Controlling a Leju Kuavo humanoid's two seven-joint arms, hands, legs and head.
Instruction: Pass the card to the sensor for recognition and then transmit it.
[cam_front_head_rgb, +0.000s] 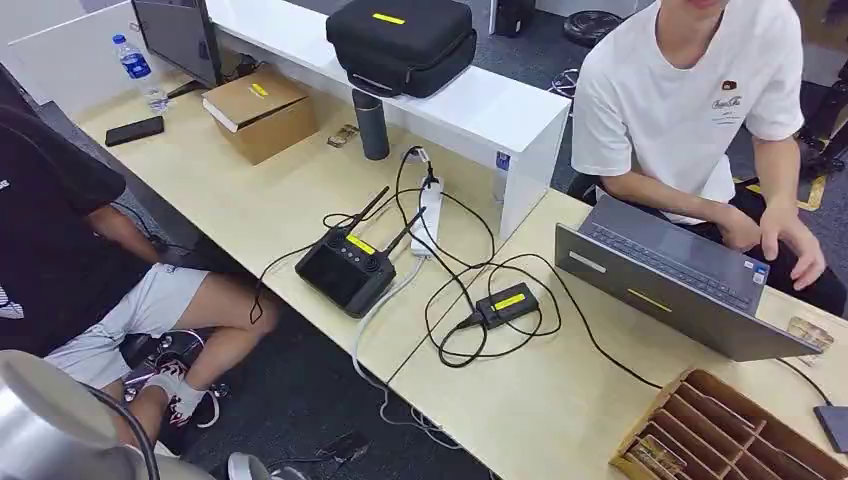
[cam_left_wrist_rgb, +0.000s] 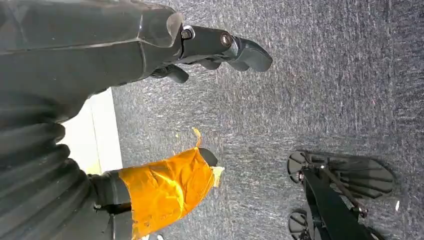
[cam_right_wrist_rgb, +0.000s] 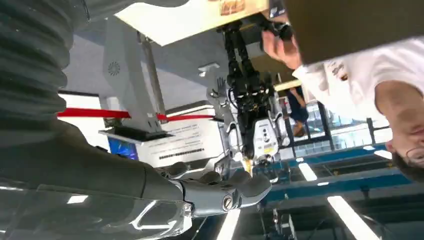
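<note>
Counter (cam_front_head_rgb: 300, 200) ahead, wooden card rack (cam_front_head_rgb: 735, 430) at its near right corner, cards in slots. Sensor unidentified. My left robot hand (cam_left_wrist_rgb: 200, 50) hangs over carpet, fingers spread, empty. My right robot hand (cam_right_wrist_rgb: 220, 187) raised, fingers loosely apart, empty. Step: pre-pick. Next: reach right to rack, pinch one card.

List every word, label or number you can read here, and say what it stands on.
None reads clearly.
White T-shirt: chest logo, too small.
Controller, black case, laptop: yellow labels, illegible.
Water bottle: blue label, blurred.
White sign in the right wrist view: printed lines, blurred.
</note>
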